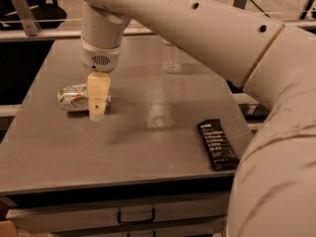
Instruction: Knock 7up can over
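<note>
The 7up can (73,97), white-silver with green lines and a red spot, lies on its side on the left part of the grey table (148,147). My gripper (97,102) hangs straight down from the arm's wrist (100,58) at the can's right end and is still some way above the table top. It covers that end of the can, and only the can's left part shows.
A clear plastic water bottle (172,58) stands upright at the back middle of the table. A black snack bar (217,143) lies near the front right edge. My big white arm fills the right side and top. A drawer with a handle (136,216) sits under the table front.
</note>
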You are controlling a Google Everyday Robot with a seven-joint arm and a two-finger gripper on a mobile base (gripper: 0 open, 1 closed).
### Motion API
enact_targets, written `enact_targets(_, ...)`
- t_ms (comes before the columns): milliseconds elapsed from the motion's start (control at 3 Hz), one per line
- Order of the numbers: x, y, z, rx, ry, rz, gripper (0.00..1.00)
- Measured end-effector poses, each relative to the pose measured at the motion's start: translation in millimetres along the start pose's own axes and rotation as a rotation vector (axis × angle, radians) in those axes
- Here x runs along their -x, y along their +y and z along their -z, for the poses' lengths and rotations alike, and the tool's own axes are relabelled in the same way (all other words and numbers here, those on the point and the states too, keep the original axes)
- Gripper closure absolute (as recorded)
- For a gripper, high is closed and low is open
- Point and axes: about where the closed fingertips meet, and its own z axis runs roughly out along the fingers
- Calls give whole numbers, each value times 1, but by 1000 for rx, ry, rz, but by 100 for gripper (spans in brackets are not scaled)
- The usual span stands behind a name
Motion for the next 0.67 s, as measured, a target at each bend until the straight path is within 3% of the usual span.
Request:
enact_targets(333, -5, 4, 4, -11, -66, -23, 0)
enact_targets(667, -17, 17, 24, -64, -211, -47, 0)
